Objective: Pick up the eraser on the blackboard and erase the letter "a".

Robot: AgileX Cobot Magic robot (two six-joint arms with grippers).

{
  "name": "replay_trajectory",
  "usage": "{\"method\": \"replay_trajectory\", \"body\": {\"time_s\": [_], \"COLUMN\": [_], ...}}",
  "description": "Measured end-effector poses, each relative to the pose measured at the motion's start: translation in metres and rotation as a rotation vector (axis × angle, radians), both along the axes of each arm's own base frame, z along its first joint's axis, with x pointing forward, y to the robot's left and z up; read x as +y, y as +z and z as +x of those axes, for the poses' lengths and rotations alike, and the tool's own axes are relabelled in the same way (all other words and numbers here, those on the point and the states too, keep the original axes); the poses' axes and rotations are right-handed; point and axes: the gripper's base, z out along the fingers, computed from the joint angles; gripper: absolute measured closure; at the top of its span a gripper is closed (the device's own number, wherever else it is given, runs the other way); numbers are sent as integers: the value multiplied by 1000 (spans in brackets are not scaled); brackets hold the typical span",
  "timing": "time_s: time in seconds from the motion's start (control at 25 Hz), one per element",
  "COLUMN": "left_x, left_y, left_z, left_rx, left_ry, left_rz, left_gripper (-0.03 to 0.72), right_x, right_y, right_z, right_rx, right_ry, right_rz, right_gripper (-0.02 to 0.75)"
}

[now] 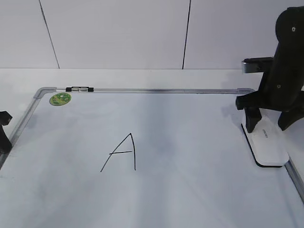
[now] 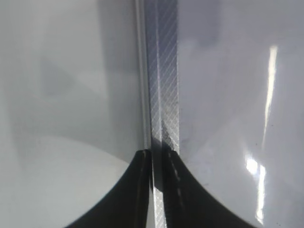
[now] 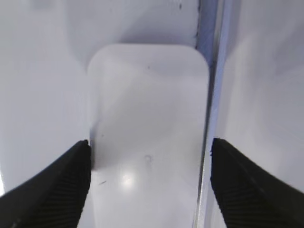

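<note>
The eraser (image 1: 266, 142), a white rounded block with a dark underside, lies on the blackboard (image 1: 190, 142) at its right edge. My right gripper (image 1: 270, 121) is open and low over the eraser's far end, one finger on each side. In the right wrist view the eraser (image 3: 147, 95) fills the gap between the fingers of the right gripper (image 3: 149, 147), with the frame rail (image 3: 213, 95) alongside. My left gripper (image 1: 4, 130) is shut and empty at the board's left edge, over the frame (image 2: 164, 71). No lowercase "a" shows; only a capital "A" (image 1: 121, 153) is on the board.
A round green sticker (image 1: 60, 99) and a black-silver clip (image 1: 80, 89) sit at the board's far left corner. The board lies on a white table (image 1: 142, 76) with a white panelled wall behind.
</note>
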Motion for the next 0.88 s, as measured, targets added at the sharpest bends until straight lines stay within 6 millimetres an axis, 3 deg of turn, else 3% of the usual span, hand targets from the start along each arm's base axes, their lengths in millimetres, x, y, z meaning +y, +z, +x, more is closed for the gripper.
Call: {"method": "replay_trajectory", "body": {"time_s": [0.32,0.6,0.72,0.88], "left_x": [0,0,1,2], "left_y": [0,0,0,-1], "left_z": [0,0,0,0], "left_rx": [0,0,-2,-8], "left_ry": [0,-1,-7,-13], "left_rz": [0,2,12,25], "left_gripper": [636,625,559,354], "right_x": [3,4,3,2], "right_y": [23,69,87,100], "right_z": [7,-7,-16,-22], "right_rx": [6,-64,-110,-141], "right_ry": [9,46,49,52], "right_rz": [21,72,79,83], "right_gripper": [142,144,144,144]}}
